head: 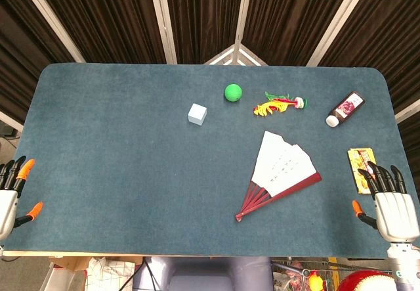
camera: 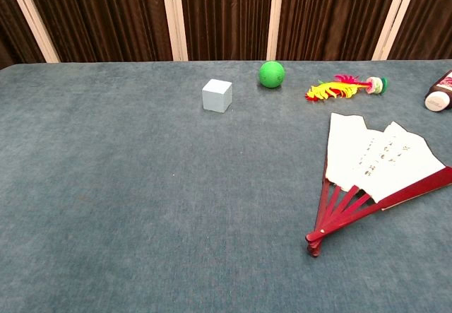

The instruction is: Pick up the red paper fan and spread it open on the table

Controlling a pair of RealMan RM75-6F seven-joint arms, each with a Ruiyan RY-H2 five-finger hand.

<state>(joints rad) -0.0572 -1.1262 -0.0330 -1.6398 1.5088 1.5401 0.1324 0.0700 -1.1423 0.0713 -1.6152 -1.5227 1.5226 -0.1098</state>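
The paper fan (head: pixel 283 169) lies partly spread on the blue-grey table (head: pixel 118 159), right of centre; its ribs are red and its leaf shows white with small writing. In the chest view the fan (camera: pixel 374 164) reaches the right edge, its pivot pointing toward me. My right hand (head: pixel 392 207) hovers over the table's front right corner, fingers apart, holding nothing, well to the right of the fan. At the front left edge my left hand (head: pixel 12 194) hovers with fingers spread and nothing in it. Neither hand shows in the chest view.
A pale cube (head: pixel 197 113), a green ball (head: pixel 233 92) and a yellow-red feathered toy (head: pixel 279 104) lie toward the back. A dark bottle (head: pixel 345 109) lies at the back right. A yellow packet (head: pixel 361 166) lies just ahead of my right hand.
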